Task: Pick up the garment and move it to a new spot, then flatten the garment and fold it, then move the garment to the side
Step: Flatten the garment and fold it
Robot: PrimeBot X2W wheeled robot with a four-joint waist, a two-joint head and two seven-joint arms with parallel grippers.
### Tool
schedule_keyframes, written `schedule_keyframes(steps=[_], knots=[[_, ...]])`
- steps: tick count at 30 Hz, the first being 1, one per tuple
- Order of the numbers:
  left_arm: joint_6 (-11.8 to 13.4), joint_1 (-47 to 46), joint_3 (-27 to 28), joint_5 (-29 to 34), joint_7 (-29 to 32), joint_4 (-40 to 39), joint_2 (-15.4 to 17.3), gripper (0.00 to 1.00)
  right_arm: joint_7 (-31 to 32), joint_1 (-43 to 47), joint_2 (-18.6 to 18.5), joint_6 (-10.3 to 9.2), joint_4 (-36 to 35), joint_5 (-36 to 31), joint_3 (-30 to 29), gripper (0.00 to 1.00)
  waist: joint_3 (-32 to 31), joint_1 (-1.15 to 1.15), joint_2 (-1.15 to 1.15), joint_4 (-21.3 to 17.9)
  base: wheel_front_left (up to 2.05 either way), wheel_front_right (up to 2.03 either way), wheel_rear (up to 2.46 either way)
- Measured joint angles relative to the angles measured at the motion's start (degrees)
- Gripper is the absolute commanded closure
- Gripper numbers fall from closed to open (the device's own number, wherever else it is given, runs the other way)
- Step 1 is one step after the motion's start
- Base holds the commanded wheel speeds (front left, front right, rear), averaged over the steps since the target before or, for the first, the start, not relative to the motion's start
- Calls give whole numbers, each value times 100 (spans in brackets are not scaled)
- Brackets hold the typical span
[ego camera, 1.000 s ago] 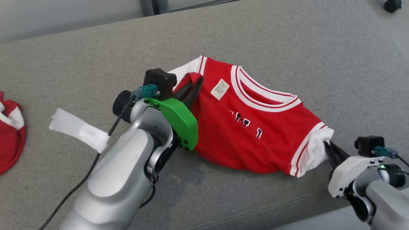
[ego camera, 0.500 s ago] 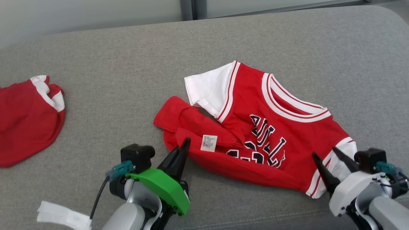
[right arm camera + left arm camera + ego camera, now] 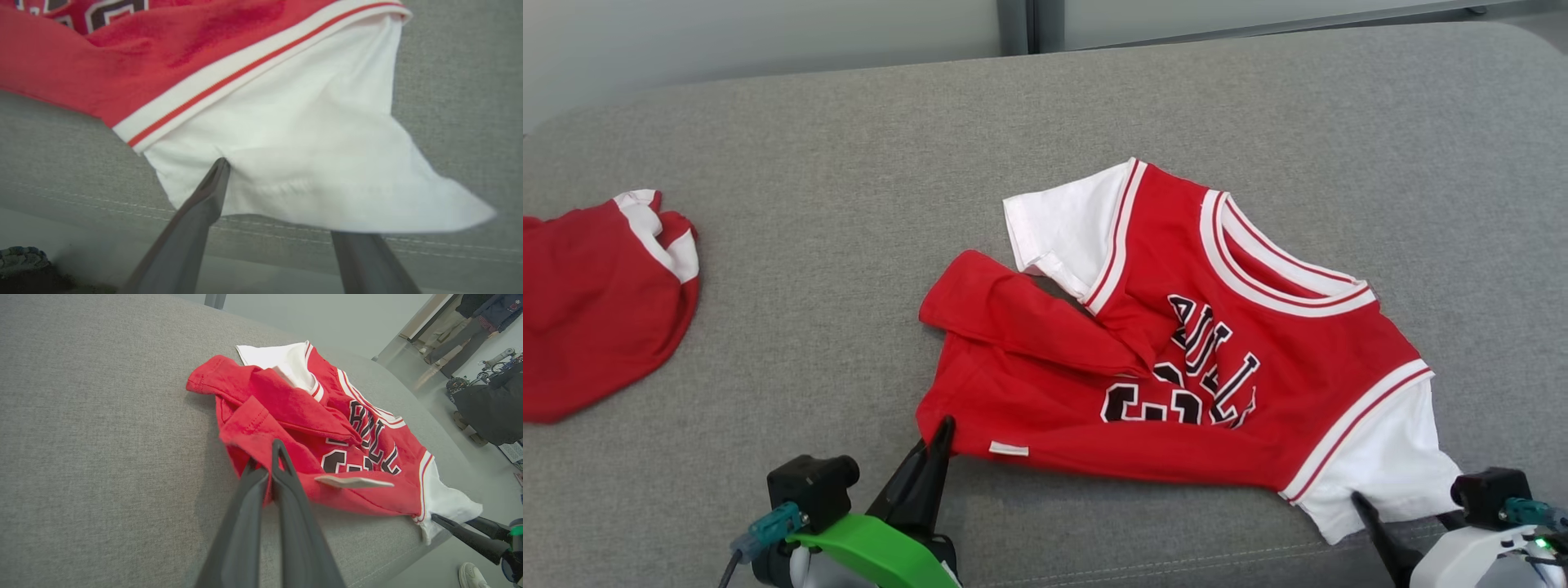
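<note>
- Red shirt (image 3: pixel 1176 359) lies front-up on the grey cushion (image 3: pixel 849 204), near its front edge, collar toward the back and right.
- Left gripper (image 3: pixel 941 433): fingers pressed together, clamped on the shirt's near-left hem corner; the left wrist view shows red cloth pinched between them.
- Right gripper (image 3: pixel 1401 514): fingers wide apart and not gripping. The near white sleeve (image 3: pixel 310 163) drapes over one finger, the other shows in front of it.
- Not flat yet: a red flap (image 3: pixel 1021 318) is doubled over the left side, covering part of the lettering. The far sleeve (image 3: pixel 1070 229) looks spread.
- White label (image 3: pixel 1009 448) sticks out at the hem.
- Second red garment (image 3: pixel 596 310) sits well apart at the cushion's left end, untouched.
- Progress, judged: the pick-and-move part looks done and flattening is partway. Still left: undo the flap, smooth the body, fold, then shift it aside.
- Risk: the shirt is close to the edge, so a hard pull could drag it off.
</note>
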Motion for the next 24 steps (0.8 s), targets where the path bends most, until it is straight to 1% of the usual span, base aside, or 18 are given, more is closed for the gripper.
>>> schedule_keyframes(steps=[4, 7, 10, 13, 17, 19, 24], knots=[[7, 59, -18, 11, -15, -112, 62, 100, 26, 21, -191, -2, -393, 14, -275, 0, 17, 0, 0, -99, 0, 0, 0], [7, 64, -34, 29, -14, -190, 102, 100, 112, 104, -420, -5, -713, 22, -426, 0, 28, 0, 0, -151, 0, 0, 0], [8, 132, -10, 29, -16, -224, 142, 100, 381, 325, -631, -5, -935, 132, -480, 0, 19, 0, 0, -182, 0, 0, 0], [48, 231, -10, 29, -20, -276, 165, 100, 545, 651, -759, -5, -1037, 271, -638, 0, 15, 0, 0, -208, 0, 0, 0], [49, 264, -7, 29, -19, -343, 167, 100, 578, 805, -1004, -5, -1115, 293, -1122, 0, 15, 0, 0, -217, 0, 0, 0], [49, 267, -16, 29, -13, -380, 167, 100, 580, 836, -1047, -5, -1180, 366, -1335, 0, 27, 0, 0, -205, 0, 0, 0], [49, 285, -48, 29, -1, -405, 170, 100, 691, 923, -1013, -5, -1215, 520, -1586, 0, 31, 0, 0, -149, 0, 0, 0]])
